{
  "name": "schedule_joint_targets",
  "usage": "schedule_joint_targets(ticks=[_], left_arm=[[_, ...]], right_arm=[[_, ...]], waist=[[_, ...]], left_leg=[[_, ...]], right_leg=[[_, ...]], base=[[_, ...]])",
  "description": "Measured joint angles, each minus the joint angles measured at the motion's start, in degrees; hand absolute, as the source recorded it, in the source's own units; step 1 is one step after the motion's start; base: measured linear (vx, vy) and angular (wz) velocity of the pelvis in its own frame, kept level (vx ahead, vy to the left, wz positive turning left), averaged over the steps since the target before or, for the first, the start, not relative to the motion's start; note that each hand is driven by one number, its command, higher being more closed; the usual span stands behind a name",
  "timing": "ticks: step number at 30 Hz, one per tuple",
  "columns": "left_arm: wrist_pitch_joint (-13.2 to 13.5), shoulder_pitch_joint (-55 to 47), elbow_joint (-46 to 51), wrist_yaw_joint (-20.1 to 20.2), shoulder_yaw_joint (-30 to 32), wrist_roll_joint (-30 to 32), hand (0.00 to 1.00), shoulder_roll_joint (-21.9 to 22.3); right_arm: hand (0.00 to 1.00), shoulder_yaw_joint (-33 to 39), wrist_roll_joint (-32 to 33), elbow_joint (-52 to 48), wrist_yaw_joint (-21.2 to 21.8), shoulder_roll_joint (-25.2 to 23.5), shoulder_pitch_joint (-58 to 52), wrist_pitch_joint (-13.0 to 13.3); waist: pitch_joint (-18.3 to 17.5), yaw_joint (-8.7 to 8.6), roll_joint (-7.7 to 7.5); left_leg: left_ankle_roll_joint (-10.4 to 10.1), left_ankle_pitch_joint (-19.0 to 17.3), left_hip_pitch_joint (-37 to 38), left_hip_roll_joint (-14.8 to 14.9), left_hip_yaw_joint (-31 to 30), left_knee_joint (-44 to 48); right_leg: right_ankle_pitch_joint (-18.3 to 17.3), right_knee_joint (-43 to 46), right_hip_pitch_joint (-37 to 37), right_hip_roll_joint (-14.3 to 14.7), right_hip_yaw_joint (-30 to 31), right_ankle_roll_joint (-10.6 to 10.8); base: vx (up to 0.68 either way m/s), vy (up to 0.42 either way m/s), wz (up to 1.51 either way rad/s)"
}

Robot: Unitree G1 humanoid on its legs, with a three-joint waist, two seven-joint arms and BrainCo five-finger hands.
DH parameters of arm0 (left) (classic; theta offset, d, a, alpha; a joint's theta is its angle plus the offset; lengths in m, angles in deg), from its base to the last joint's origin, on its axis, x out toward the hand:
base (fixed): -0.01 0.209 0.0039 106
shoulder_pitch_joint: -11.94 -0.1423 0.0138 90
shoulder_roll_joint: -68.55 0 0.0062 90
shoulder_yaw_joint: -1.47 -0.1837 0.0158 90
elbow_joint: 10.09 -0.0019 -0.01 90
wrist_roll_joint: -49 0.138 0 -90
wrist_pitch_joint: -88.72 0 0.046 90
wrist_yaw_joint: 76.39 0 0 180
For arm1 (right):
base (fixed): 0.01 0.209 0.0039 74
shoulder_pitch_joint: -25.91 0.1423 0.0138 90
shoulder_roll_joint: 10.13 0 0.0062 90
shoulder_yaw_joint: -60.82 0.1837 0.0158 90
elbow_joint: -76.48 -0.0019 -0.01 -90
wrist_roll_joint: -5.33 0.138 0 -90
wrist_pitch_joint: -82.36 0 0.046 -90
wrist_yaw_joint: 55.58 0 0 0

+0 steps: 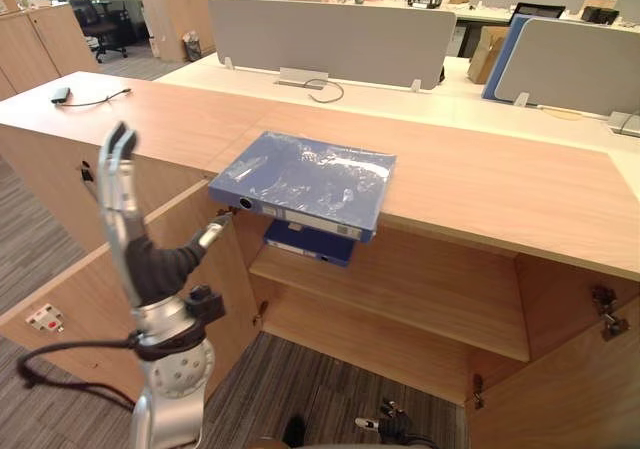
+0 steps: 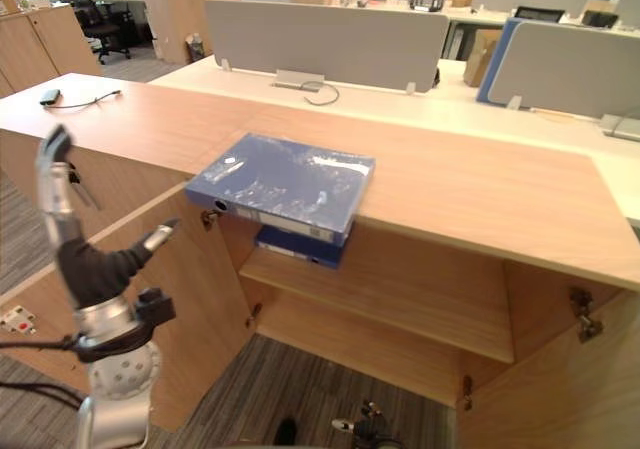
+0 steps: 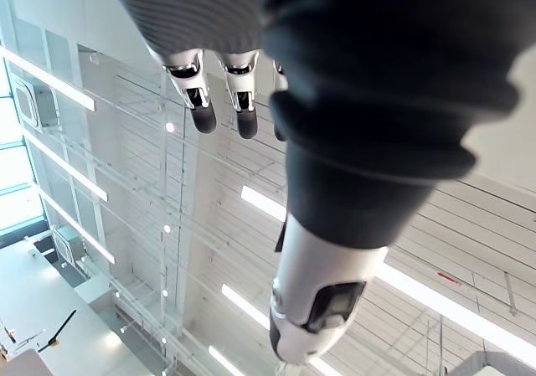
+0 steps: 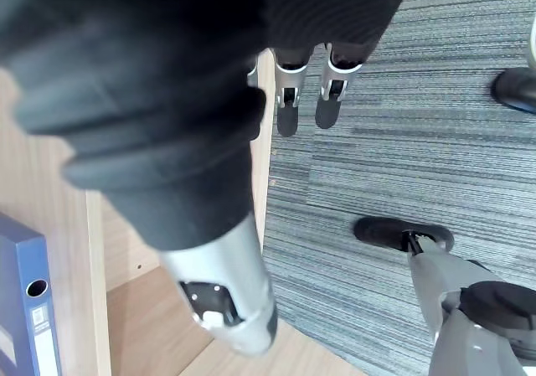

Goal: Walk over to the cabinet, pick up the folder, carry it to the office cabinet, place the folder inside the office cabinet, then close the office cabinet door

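Head views have the blue folder (image 1: 305, 181) lying flat on the wooden surface (image 1: 500, 184) mid-frame, with its spine corner hanging over the front edge. Nothing is touching it. A second blue folder (image 1: 305, 241) sits right under it on the shelf (image 1: 420, 284) of the open cabinet, mostly tucked behind the top one, so I can only see part of it.

The left hand (image 1: 128, 231) is up at the left of the frame in front of the open door (image 1: 90, 289), well apart from the folder. Its fingers are straight and pointing up, thumb stuck out sideways, holding nothing. The left wrist view just looks past its fingers (image 3: 201, 100) at ceiling light strips (image 3: 50, 79).

The right wrist view adds the right hand (image 4: 222, 292): fingers (image 4: 287, 108) relaxed and apart, hanging over grey carpet (image 4: 419, 141), nothing in them. A blue folder spine (image 4: 29, 309) is cut off at the lower left of that view; can't tell which of the two it is.
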Motion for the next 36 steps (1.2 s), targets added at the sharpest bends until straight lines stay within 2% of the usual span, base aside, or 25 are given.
schedule_joint_targets(ticks=[2,5,10,17,23,36], left_arm=[[-0.5,1.9,-2.0,0.0,-1.2,2.1,0.00,-1.6],[-0.7,4.2,-4.5,0.0,-2.7,4.7,0.00,-3.8],[-1.4,7.7,-9.2,0.1,-4.6,7.8,0.00,-5.7],[-1.9,10.3,-14.5,0.2,-7.7,9.1,0.00,-9.0],[-2.5,13.5,-19.8,1.0,-9.4,10.3,0.00,-10.7],[-3.0,14.8,-29.7,3.4,-9.1,10.5,0.00,-12.6]], right_arm=[[0.00,-1.2,-0.1,0.6,0.3,0.1,0.0,0.4],[0.00,-2.1,-1.4,1.2,0.5,0.2,0.1,0.5],[0.00,-2.2,-2.0,1.3,0.6,0.5,0.1,0.5],[0.00,-2.2,-2.2,2.8,0.6,1.2,0.5,0.5],[0.00,-2.2,-2.4,2.9,0.6,1.3,0.5,0.5],[0.00,-2.1,-4.3,2.8,0.6,1.4,0.5,0.5]], waist=[[-0.2,-0.01,-0.41],[-0.7,-0.02,-1.08],[-0.8,-0.47,-1.25],[-1.7,-1.37,-2.25],[-2.0,-1.79,-2.32],[-2.4,-3.12,-2.44]], left_leg=[[-0.8,0.6,0.0,0.6,0.0,0.0],[-0.9,0.7,0.0,1.4,0.6,0.0],[-0.8,0.8,-0.1,1.9,1.1,0.0],[-0.9,0.7,-0.1,2.2,2.4,0.0],[-0.9,0.7,0.1,2.7,3.2,0.0],[-1.0,0.1,1.0,2.7,3.8,-0.1]], right_leg=[[0.0,0.0,-0.2,0.6,0.4,0.0],[0.1,-0.1,-0.6,1.3,1.5,0.0],[0.1,-0.1,-1.0,1.4,2.3,-0.1],[0.1,0.1,-1.6,1.3,3.7,-0.1],[0.1,0.6,-2.1,1.4,4.9,-0.3],[0.2,-0.4,-1.3,1.4,5.4,-0.5]], base=[[-0.02,-0.021,-0.05],[0.00,-0.032,-0.13],[0.00,-0.018,-0.10],[0.00,0.002,-0.08],[-0.02,0.008,-0.09],[0.00,0.001,-0.02]])
